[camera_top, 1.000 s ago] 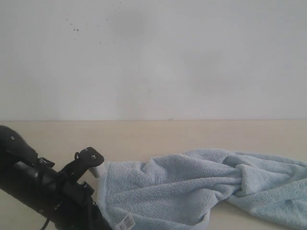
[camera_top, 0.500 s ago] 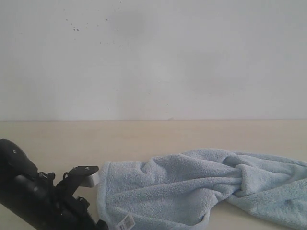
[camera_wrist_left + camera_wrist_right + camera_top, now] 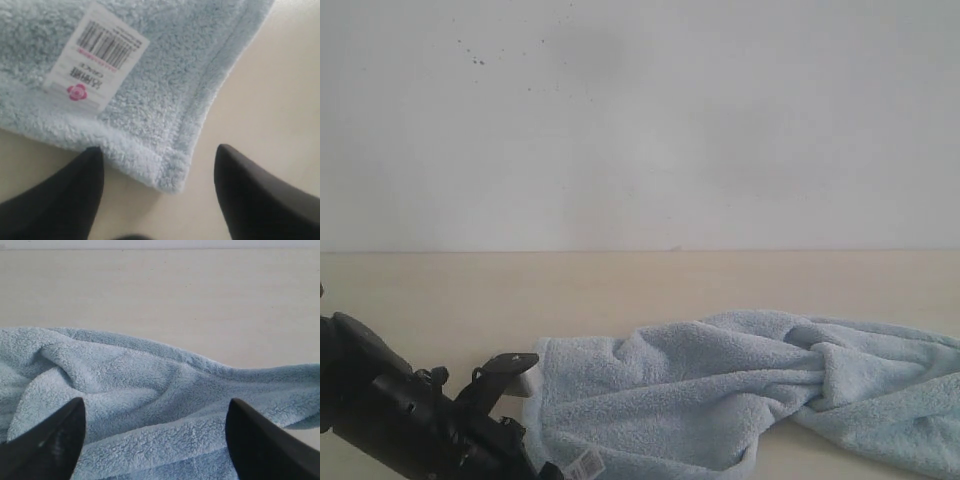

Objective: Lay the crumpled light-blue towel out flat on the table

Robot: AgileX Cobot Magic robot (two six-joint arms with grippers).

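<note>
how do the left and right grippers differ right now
The left gripper hangs over the towel at its flat hemmed corner by the label; the right gripper hangs over crumpled folds. The exterior view shows the left gripper, not the right gripper. Both are open, holding nothing.

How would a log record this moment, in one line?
towel: crumpled on table | left hand: open, at towel corner | right hand: open, over towel

towel (image 3: pixel 720 395): I count one
label (image 3: pixel 95 55): one
table (image 3: pixel 620 280): one
pincers: two, my left pincer (image 3: pixel 158 149) and right pincer (image 3: pixel 156 400)
</note>
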